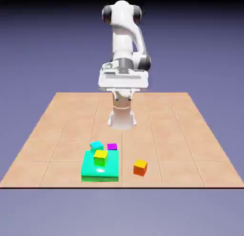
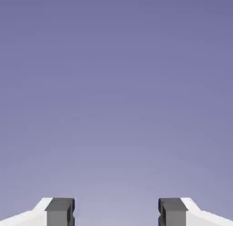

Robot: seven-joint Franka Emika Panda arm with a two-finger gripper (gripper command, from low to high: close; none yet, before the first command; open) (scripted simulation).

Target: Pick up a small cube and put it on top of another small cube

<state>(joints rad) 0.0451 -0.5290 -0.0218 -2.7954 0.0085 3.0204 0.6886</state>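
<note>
Risk: a bumped neighbour on the way in.
Exterior view: orange cube (image 1: 140, 168) at five o'clock, right of the green block (image 1: 100, 166); sloppy sideways descent could clip that block. Hand view: my pincer (image 2: 116, 212) is wide and empty, seeing only backdrop, so I'd be aiming blind.

The white Franka arm (image 1: 123, 40) stands raised and folded, its hand (image 1: 123, 79) held high; the fingers (image 2: 60, 211) are spread wide apart.

One robot arm (image 1: 125, 40); one green slab (image 1: 100, 169); four small cubes: one on the slab (image 1: 100, 157), two behind it (image 1: 96, 146) (image 1: 112, 147), one beside it (image 1: 140, 168).
</note>
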